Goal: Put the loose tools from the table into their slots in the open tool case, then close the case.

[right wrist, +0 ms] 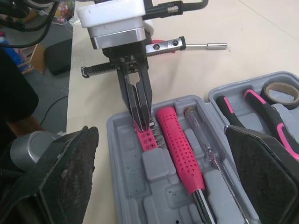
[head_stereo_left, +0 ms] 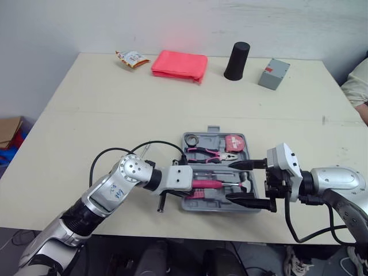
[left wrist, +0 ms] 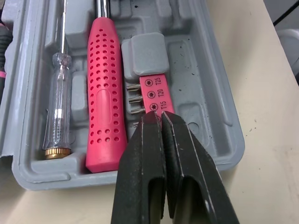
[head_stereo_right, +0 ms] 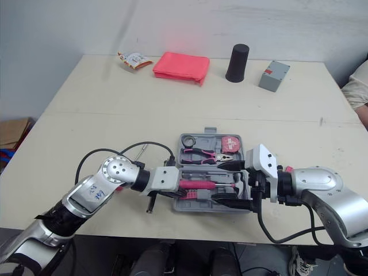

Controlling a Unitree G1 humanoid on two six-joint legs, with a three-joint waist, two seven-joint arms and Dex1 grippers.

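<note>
**Pink bit holder under the left gripper, case wide open**

So the grey tool case [head_stereo_left: 185, 141] is lying open near the front edge of the bench [head_stereo_left: 86, 126], both halves flat. The left gripper [left wrist: 156, 116] has its fingers pressed together, with the tips down on the end of the pink bit holder [left wrist: 156, 91] in the near half. Can't tell if it's actually pinching it or just touching.

Right beside the bit holder is the pink-handled hammer [left wrist: 105, 93], then a clear tester screwdriver [left wrist: 58, 107], both seated in their slots. The far half has the pliers [head_stereo_left: 210, 153], a tape roll [head_stereo_left: 191, 140] and a red tape measure [head_stereo_left: 234, 142].

The right gripper [head_stereo_left: 250, 182] is spread wide at the case's right end, holding nothing.

One loose bit: a pink-handled screwdriver [head_stereo_right: 141, 148] on the bench, just left of the case by the left arm.

At the far end of the bench are a folded pink cloth [head_stereo_left: 179, 64], a black cup [head_stereo_left: 237, 60] and a grey box [head_stereo_left: 273, 73].
</note>
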